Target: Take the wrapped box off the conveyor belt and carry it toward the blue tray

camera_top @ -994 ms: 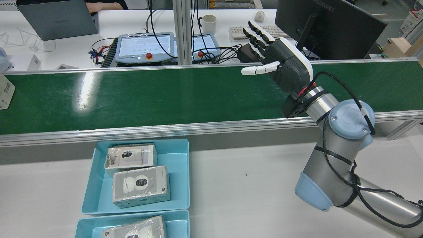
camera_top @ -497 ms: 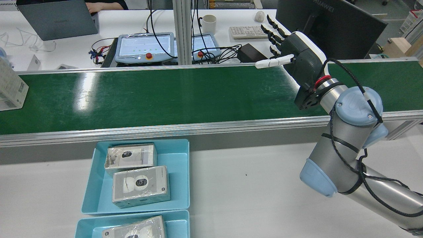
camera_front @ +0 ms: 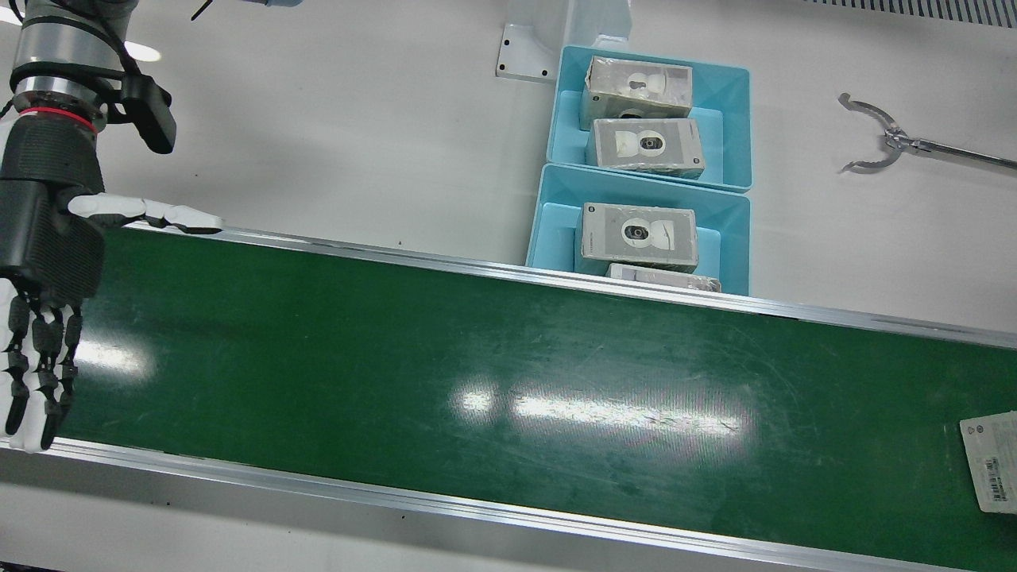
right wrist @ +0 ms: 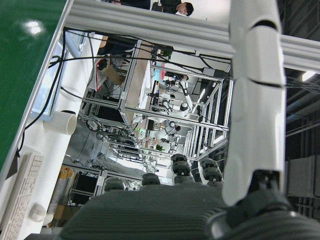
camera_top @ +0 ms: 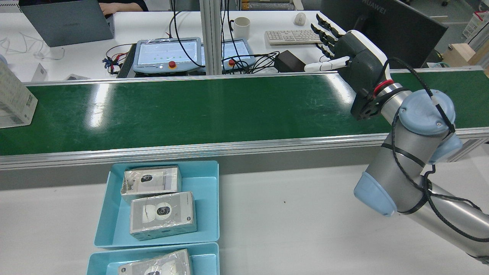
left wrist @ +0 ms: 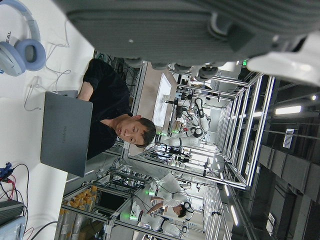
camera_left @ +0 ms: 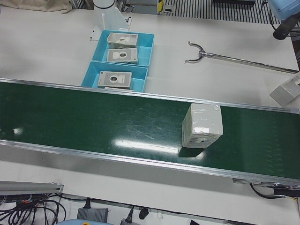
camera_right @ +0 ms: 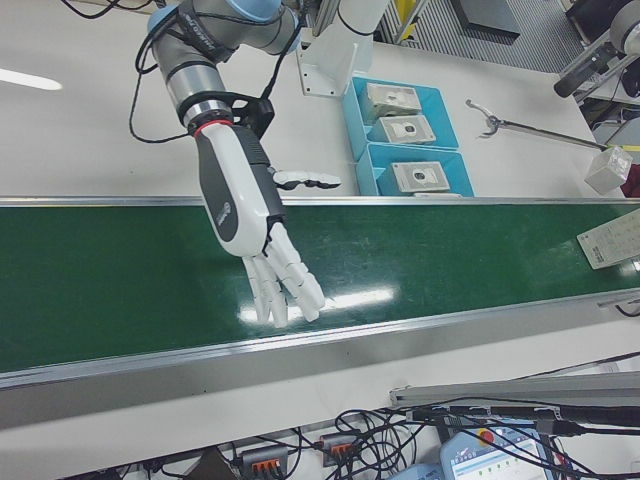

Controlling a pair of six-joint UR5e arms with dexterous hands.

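The wrapped box rides the green conveyor belt at the far left of the rear view, standing clear of both hands. It also shows as a pale cube in the left-front view and at the right edge of the front view. My right hand hovers open over the belt's other end, fingers spread toward the far rail, holding nothing. The front view shows it at the left. Two blue trays lie on the white table before the belt. My left hand shows only in its own view, raised, fingers apart, empty.
The trays hold wrapped camera boxes. A metal grabber tool lies on the table beyond the trays. A small white box sits near the belt's end. Teach pendants, a mug and a monitor stand behind the belt.
My right hand has swung to the right and toward the far rail, staying open. The wrapped box has come further into the rear view from the left.
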